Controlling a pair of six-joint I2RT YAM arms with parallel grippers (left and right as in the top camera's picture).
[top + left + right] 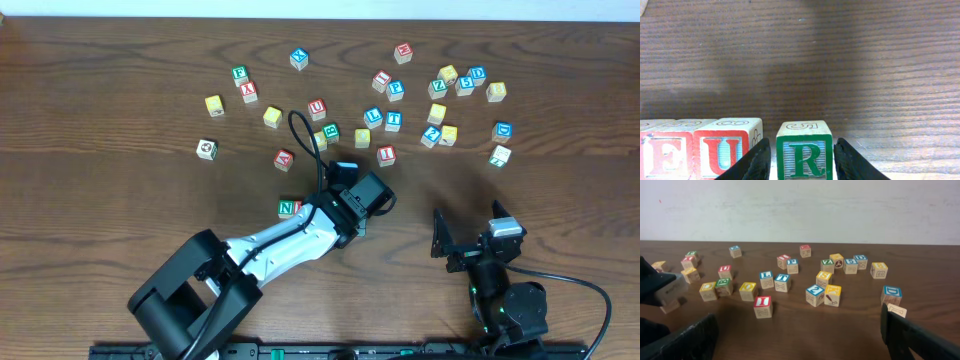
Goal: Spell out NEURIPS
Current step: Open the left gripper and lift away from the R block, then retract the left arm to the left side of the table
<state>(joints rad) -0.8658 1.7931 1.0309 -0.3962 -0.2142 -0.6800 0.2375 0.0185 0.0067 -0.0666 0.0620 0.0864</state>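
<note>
A: Where is the R cube (804,160)?
B: On the tabletop (840,60), standing straight. It is at 3 o'clock of the U cube (730,150), with a little gap. The E cube (665,156) touches the U cube at its 9 o'clock.
A: Are the left fingers (757,162) pinching it?
B: They sit close on both sides - I cannot tell if they squeeze.
A: And the right fingers (690,340)?
B: Spread wide, holding nothing. The I cube (386,155) stands alone, at 1 o'clock from the row.
</note>
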